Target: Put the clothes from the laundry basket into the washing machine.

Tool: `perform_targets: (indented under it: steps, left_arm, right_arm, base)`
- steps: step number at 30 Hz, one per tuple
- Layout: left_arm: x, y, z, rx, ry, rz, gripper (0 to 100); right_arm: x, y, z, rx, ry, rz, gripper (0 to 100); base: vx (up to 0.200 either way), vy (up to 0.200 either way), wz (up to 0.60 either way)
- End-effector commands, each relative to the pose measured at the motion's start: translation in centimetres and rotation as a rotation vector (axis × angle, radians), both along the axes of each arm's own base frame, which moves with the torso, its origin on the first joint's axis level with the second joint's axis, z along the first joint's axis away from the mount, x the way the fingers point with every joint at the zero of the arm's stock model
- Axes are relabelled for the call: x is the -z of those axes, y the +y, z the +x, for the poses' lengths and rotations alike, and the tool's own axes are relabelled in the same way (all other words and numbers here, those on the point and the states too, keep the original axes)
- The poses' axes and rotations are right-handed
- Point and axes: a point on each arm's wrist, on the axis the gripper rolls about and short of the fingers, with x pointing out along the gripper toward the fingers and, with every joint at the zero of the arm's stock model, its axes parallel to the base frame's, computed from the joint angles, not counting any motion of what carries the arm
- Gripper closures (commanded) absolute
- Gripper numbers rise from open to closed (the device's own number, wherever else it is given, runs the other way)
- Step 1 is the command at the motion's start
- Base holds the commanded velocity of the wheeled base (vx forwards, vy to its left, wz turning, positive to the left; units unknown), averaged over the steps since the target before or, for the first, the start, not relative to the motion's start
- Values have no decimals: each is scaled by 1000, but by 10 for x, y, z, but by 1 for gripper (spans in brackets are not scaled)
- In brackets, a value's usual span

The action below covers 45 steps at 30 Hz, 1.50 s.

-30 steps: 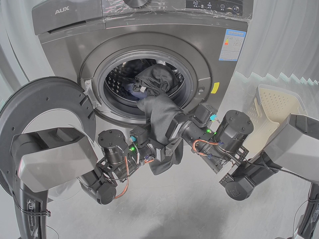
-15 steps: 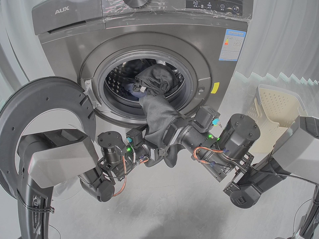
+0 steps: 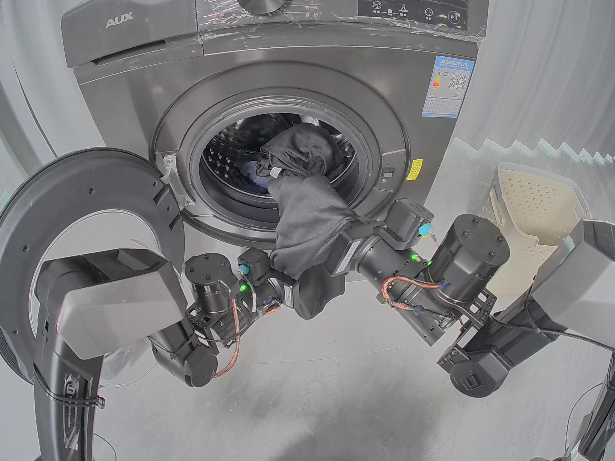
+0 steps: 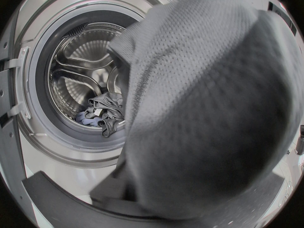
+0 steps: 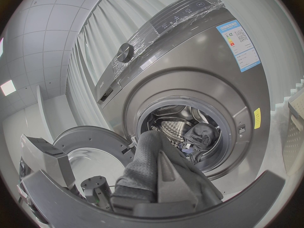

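Over floor, left arm and right arm slant up under garment.

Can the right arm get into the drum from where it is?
Probably yes. The door is swung wide aside, and the drum lies open ahead of the right gripper. Only the garment it holds, hanging in front of the opening, and the clothes inside crowd it.

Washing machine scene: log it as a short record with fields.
washing machine: front-loader, door swung open to robot's left
drum: dark clothes piled inside
grey garment: held up in front of the opening, all outside the drum
right end effector: shut on grey garment below opening
laundry basket: cream, on floor at robot's right
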Motion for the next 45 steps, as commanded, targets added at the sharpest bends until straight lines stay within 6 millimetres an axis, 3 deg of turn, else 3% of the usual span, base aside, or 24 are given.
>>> perform_targets:
  steps: [1,4,8,15,21,30,31,36,41,45]
  left_arm:
    - [-12,7,2,-18,-25,-14,100]
    - [-26,15,0,-33,-44,-33,100]
    - [-59,28,-22,-32,-71,-71,100]
    - [-96,43,-59,-18,-111,-103,100]
    - [-109,54,-80,-16,-113,-125,100]
    - [-113,48,-87,-13,-113,-142,100]
    - [-113,47,-86,-28,-116,-147,100]
    - [-118,53,-89,-55,-125,-155,100]
    - [-129,59,-100,-44,-149,-170,100]
    - [-127,62,-103,-49,-140,-164,100]
  right_arm:
    - [-1,-7,2,16,5,2,100]
    - [8,-16,7,57,45,-15,100]
    - [32,-26,21,114,107,-55,100]
    - [61,-17,28,106,155,-106,100]
    - [72,-8,24,77,167,-131,100]
    - [63,3,13,14,131,-112,100]
    - [60,4,8,-3,123,-107,0]
    - [42,-11,-4,-32,89,-119,0]
    - [36,-39,-48,-165,72,-230,0]
    - [37,-48,-69,-197,93,-256,0]
  base:
    - [0,0,0]
    - [0,0,0]
    - [0,0,0]
    - [0,0,0]
    - [0,0,0]
    - [0,0,0]
    - [0,0,0]
    - [0,0,0]
    - [0,0,0]
    - [0,0,0]
